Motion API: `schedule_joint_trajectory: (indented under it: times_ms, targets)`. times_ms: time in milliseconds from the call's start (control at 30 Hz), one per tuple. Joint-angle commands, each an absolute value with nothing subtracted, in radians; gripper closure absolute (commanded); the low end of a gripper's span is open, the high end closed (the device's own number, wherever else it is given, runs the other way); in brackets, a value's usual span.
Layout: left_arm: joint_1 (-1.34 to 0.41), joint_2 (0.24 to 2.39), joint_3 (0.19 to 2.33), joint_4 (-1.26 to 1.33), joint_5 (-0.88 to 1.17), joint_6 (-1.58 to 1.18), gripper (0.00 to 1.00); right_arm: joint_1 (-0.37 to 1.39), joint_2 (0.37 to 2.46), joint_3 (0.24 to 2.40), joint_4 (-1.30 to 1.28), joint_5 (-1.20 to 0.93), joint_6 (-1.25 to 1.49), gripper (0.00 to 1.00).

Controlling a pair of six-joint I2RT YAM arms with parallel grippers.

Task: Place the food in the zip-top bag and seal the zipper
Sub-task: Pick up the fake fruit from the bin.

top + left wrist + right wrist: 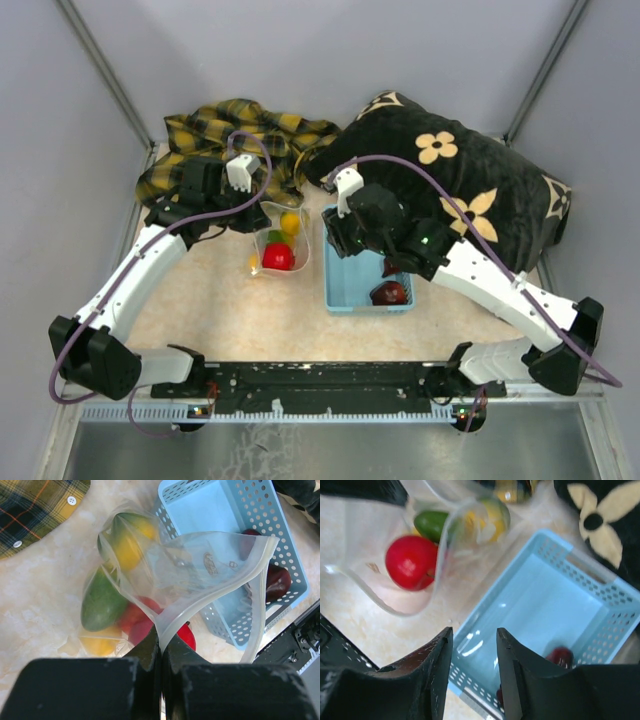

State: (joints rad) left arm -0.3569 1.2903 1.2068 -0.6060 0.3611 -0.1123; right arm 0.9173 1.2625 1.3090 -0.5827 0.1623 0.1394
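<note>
While left gripper (pixel 161 647) clamped the zip-top bag (pixel 190 565) mouth, right gripper (pixel 474 640) gaped empty; maroon fruit (pixel 390 293) lay in basket (pixel 350 285), zipper (pixel 257 605) unsealed.

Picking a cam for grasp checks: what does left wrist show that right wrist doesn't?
Left wrist only: the left tool shut on the rim of the zip-top bag, and the plaid cloth with buttons at top left.
Right wrist only: the right tool open over the blue basket, and the black cushion with cream flowers.
Both: the bag, mouth open, with food inside, the basket, and a maroon fruit lying in the basket.
</note>
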Motion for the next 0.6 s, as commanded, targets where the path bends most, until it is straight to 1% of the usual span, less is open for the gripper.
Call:
schedule_joint_trajectory:
  times_ms: [0, 267, 367, 500, 567]
  targets:
    - [-0.349, 1.291, 1.198, -0.588, 0.384, -0.109, 1.0, 0.904, 1.226, 1.247, -0.693, 0.207, 0.203, 0.57]
    - [-0.349, 1.292, 1.195, -0.587, 0.387, -0.108, 1.0, 0.886, 1.228, 1.139, -0.82, 0.255, 0.286, 0.41]
    - [-0.349, 1.292, 1.195, -0.588, 0.387, -0.108, 1.0, 0.86, 1.235, 1.084, -0.832, 0.239, 0.32, 0.38]
    - [-0.35, 1.292, 1.194, -0.587, 0.388, -0.107, 1.0, 0.834, 1.242, 1.019, -0.829, 0.211, 0.35, 0.29]
    - [-0.35, 1.294, 1.194, -0.587, 0.389, -0.107, 1.0, 0.807, 1.244, 0.99, -0.816, 0.193, 0.359, 0.27]
